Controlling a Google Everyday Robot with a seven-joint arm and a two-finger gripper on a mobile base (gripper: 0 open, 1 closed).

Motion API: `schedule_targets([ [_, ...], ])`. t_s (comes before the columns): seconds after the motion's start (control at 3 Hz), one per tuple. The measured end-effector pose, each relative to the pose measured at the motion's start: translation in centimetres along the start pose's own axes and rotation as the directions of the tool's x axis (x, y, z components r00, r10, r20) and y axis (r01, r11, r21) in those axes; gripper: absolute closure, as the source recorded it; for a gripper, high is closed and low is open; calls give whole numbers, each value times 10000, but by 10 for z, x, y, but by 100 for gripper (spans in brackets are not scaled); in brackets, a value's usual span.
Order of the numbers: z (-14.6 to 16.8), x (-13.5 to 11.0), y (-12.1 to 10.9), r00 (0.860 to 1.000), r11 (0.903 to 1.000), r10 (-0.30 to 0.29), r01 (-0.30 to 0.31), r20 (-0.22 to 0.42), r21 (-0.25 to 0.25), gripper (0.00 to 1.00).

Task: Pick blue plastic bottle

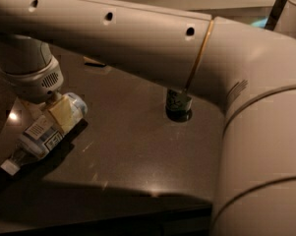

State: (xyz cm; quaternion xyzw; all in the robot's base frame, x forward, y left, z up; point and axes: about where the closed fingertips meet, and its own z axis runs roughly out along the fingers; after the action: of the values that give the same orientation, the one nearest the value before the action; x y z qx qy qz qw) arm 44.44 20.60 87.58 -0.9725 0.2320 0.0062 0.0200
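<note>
The blue plastic bottle lies tilted at the lower left of the dark table. It is clear, with a pale striped label, a black-and-white panel and a small white cap pointing to the lower left. My gripper comes down from the wrist at the left and is shut on the bottle's body. One yellowish finger pad lies across its near side; the other finger is hidden behind it. A dark shadow sits under the bottle.
A green soda can stands mid-table, mostly hidden under my arm, which spans the top and right of the view. A small pale object lies further back. The table's front edge runs along the bottom.
</note>
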Motion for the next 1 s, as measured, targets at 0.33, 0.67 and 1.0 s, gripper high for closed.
schedule_targets([
  [0.33, -22, 2, 4, 9999, 9997, 8, -11, 132, 226, 100],
  [0.67, -50, 1, 6, 9997, 9985, -117, 105, 223, 543, 100],
  [1.0, -76, 0, -1, 9991, 9941, -211, 170, 376, 1067, 100],
])
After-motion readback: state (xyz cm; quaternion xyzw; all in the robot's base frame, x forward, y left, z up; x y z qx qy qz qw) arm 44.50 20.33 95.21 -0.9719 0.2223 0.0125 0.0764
